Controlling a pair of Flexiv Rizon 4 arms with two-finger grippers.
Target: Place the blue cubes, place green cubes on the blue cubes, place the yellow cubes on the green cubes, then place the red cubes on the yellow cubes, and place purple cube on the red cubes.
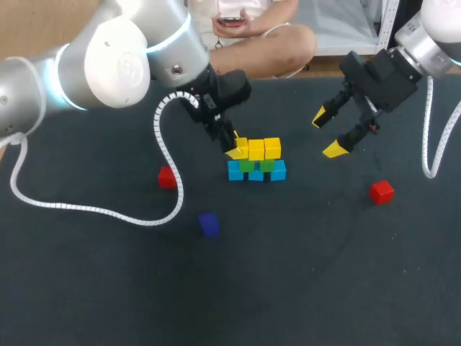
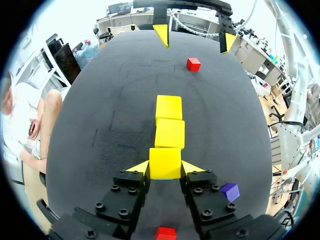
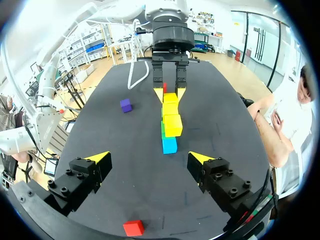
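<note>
Stack at mid-desk [image 1: 108, 288]: blue cubes [image 1: 278, 171] in a row at the bottom, green cubes [image 1: 266, 165] on them, two yellow cubes [image 1: 264, 148] on the green. A third yellow cube [image 2: 165, 161] is at the stack's left-arm end, level with the other two yellows, in line with them and touching the nearer one. The left fingers [image 2: 140, 168] are clenched on this cube, one yellow tip against each side. Can't tell if it is fully seated on the layer below. The right fingers [image 1: 333, 149] are spread wide and hold nothing, hovering above the desk off the stack's right-arm side, apart from it. One red cube [image 1: 167, 176] lies on the desk off the stack's left-arm side. The other red cube [image 1: 382, 192] lies off the right-arm side, farther from the stack than the right fingers. The purple cube [image 1: 209, 224] is alone on the desk on the stack's near side, well apart from it.
</note>
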